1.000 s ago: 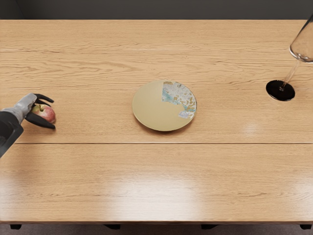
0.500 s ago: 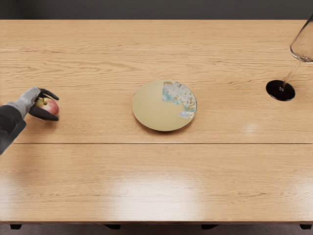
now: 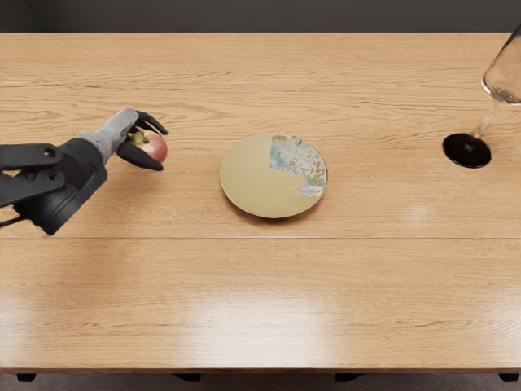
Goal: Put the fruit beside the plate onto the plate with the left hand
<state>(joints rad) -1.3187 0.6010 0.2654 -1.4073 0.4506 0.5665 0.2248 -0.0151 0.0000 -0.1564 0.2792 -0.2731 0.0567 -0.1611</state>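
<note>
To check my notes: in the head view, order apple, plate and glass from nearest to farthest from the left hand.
1. apple, held in the left hand
2. plate, table centre, right of the hand
3. glass, far right edge

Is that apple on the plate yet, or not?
Not on it. The apple is gripped in the left hand, left of the plate, whose surface is bare.

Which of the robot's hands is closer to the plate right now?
Left. The left hand, gripping the apple, is off to the left of the plate, not yet over it. The right hand is out of view, so its place cannot be told.
</note>
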